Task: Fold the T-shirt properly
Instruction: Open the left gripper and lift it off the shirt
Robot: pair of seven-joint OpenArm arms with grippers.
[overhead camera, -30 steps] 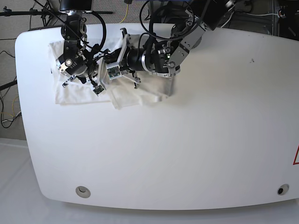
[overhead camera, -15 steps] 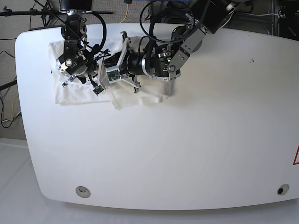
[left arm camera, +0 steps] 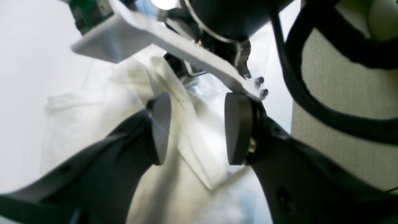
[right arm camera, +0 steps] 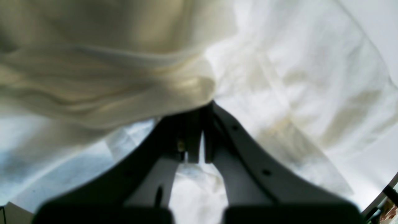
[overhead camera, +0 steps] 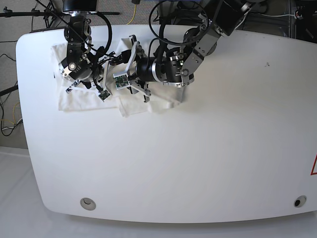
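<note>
Both arms reach close together, low. Left end effector (left arm camera: 194, 129) stands with jaws apart; right end effector (right arm camera: 201, 146) has jaws pressed together.

From the right wrist camera I see my right tool (right arm camera: 201, 149) with its dark jaws pressed nearly together, beside a thick bunched fold of the T-shirt (right arm camera: 279, 81). The fold drapes off to the upper left; flatter, creased white cloth spreads beyond, blurred.

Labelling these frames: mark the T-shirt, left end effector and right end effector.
T-shirt (overhead camera: 79, 101), base view, flat lower-left panel.
Left end effector (left arm camera: 196, 127), left wrist view, gap between open pads.
Right end effector (right arm camera: 201, 124), right wrist view, closed tips.
</note>
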